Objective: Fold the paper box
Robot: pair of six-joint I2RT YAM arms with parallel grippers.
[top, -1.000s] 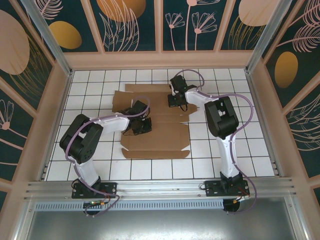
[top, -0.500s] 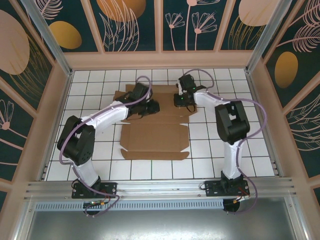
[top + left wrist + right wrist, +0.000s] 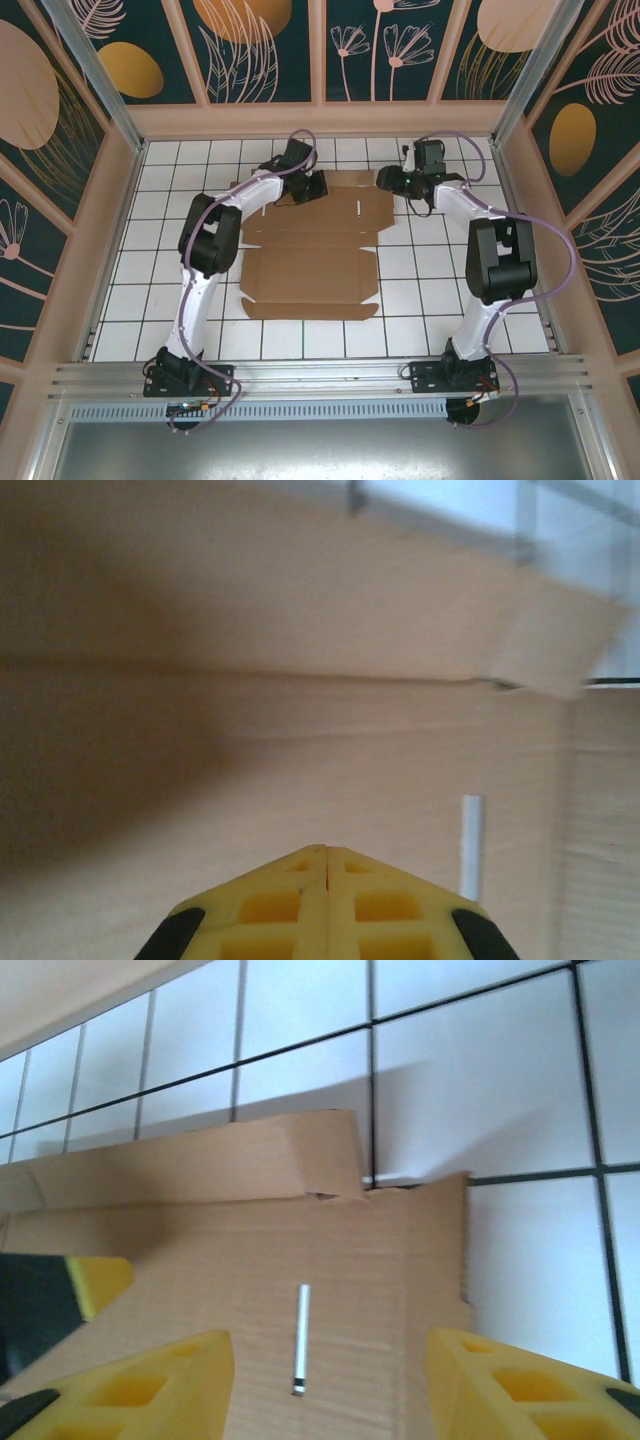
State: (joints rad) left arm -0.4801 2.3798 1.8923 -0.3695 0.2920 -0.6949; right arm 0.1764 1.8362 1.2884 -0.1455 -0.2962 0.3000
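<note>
The paper box (image 3: 310, 265) was seen unfolded as a flat, creased sheet on the tiled table (image 3: 180, 290), spread from the middle toward the far edge. The left gripper (image 3: 305, 188) was held over the middle of the sheet's far part, its fingers (image 3: 300, 905) pressed together with nothing between them. The right gripper (image 3: 390, 180) was placed at the sheet's far-right corner, its fingers (image 3: 150, 1375) spread apart either side of a small slot (image 3: 301, 1338).

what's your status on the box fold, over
Left gripper shut, over paper box far edge. Right gripper open at its far right corner. Box lying open, unfolded. No obstacle seen.
</note>
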